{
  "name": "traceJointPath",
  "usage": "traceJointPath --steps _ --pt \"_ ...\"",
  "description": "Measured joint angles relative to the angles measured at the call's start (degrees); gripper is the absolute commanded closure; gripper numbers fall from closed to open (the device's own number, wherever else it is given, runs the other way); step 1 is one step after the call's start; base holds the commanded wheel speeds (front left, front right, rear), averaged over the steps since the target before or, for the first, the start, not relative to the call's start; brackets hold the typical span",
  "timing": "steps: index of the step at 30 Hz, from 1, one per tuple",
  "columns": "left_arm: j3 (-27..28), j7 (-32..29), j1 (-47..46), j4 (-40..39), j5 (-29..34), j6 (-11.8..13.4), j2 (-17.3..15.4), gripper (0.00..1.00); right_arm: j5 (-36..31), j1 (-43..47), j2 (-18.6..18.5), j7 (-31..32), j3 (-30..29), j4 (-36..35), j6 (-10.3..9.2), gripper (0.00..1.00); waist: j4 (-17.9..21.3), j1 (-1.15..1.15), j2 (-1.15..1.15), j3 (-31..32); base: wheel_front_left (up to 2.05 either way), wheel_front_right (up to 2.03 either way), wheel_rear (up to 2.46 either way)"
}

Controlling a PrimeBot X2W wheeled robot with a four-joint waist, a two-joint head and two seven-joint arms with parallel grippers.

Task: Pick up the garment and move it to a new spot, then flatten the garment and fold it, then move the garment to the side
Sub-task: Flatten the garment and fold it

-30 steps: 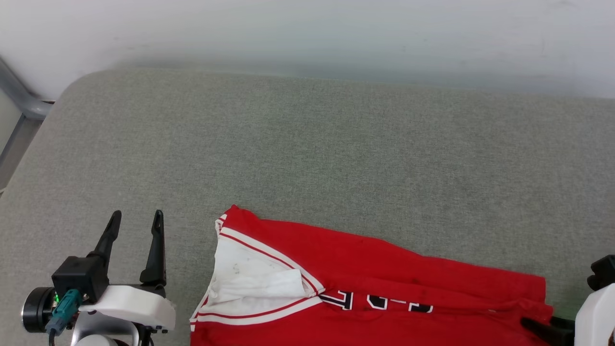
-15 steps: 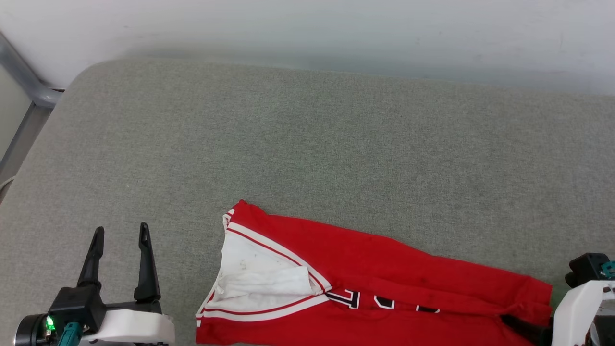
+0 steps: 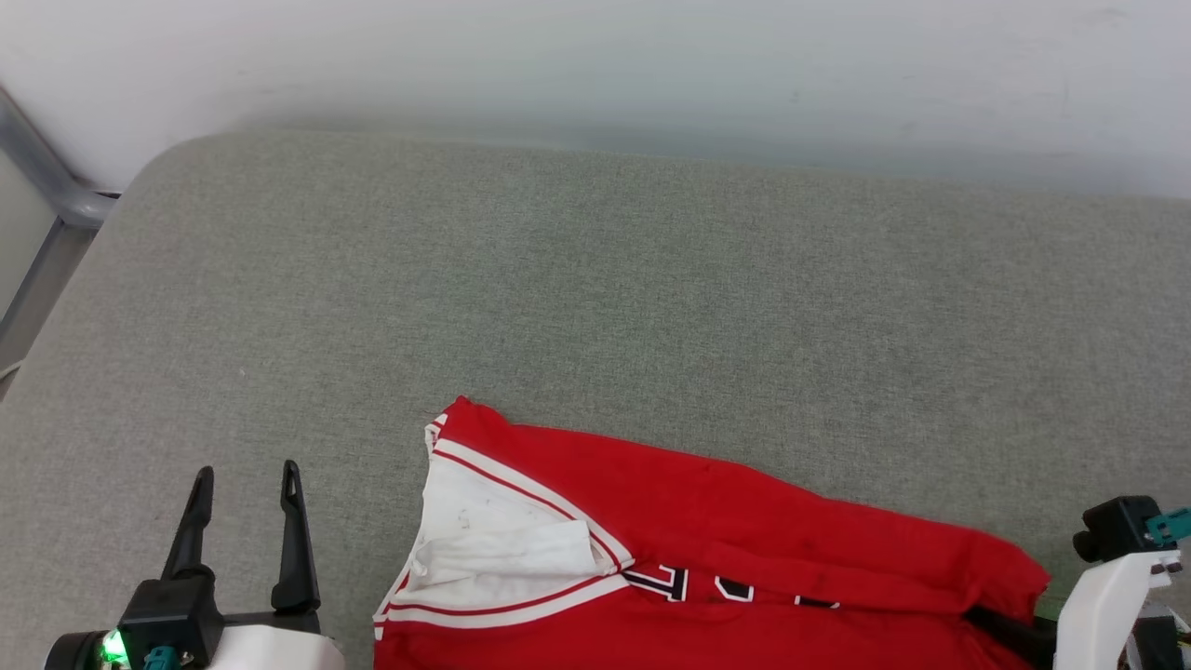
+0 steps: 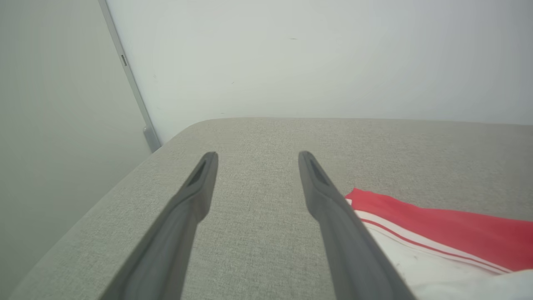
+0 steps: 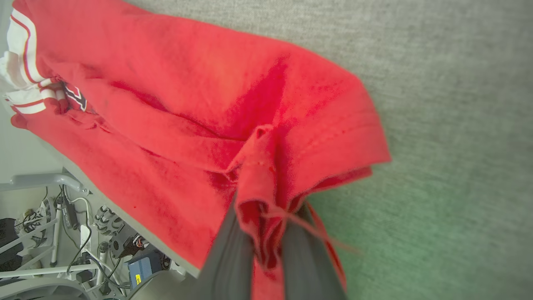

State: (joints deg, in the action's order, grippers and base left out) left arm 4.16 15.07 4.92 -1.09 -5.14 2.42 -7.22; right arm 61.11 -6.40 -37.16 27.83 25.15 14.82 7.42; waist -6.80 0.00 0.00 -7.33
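Observation:
The garment (image 3: pixel 744 521), a red jersey with a white inside, striped trim and black letters, lies crumpled at the near edge of the grey padded table (image 3: pixel 595 298). My right gripper (image 3: pixel 982 616) comes in from the lower right. In the right wrist view, that right gripper (image 5: pixel 268 206) is shut on a bunched fold of the garment's (image 5: pixel 166 104) red hem. To the left of the garment (image 4: pixel 437 221), my left gripper (image 3: pixel 244 473) stands open above the bare table. The left gripper (image 4: pixel 257 155) has nothing between its fingers.
A white wall runs behind the table, and a grey metal frame (image 3: pixel 46 186) stands at its far left corner. Past the table's near edge (image 5: pixel 125 225), the right wrist view shows cables and equipment (image 5: pixel 83 233) on the floor.
The right gripper has shut on the garment's hem, and that corner has bunched and lifted. The head camera has shifted a little. The left gripper sits lower in view, still open.

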Motion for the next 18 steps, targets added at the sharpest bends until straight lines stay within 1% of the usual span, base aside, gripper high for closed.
traceJointPath --steps 3,7,9,13,18 --pt "0.52 -0.01 0.68 -0.08 1.1 -0.94 0.79 0.0 0.71 0.02 -1.59 -1.53 -0.12 -0.33 0.09 1.0 0.42 0.0 0.0 0.5 0.0 0.0 0.0" --pt "0.87 0.0 0.68 -0.04 2.31 -1.92 1.25 0.0 1.47 0.03 -4.09 -3.21 -1.85 0.56 0.1 1.0 0.8 0.0 0.0 1.05 0.0 0.0 0.0" --pt "0.92 0.0 0.75 0.0 2.88 -2.01 1.48 0.0 1.98 0.11 -5.39 -3.52 -2.96 1.53 0.1 1.0 0.89 0.0 0.0 1.33 0.0 0.0 0.0" --pt "1.03 -0.01 1.08 0.0 3.46 -2.42 1.96 0.0 2.3 0.32 -7.51 -4.13 -5.36 4.22 0.1 1.0 1.0 0.0 0.0 1.66 0.0 0.0 0.0" --pt "0.71 0.0 1.52 0.04 3.91 -2.91 2.25 0.0 0.88 0.76 -9.82 -4.12 -8.18 10.04 0.1 1.0 0.95 0.0 0.0 1.73 0.0 0.0 0.0"
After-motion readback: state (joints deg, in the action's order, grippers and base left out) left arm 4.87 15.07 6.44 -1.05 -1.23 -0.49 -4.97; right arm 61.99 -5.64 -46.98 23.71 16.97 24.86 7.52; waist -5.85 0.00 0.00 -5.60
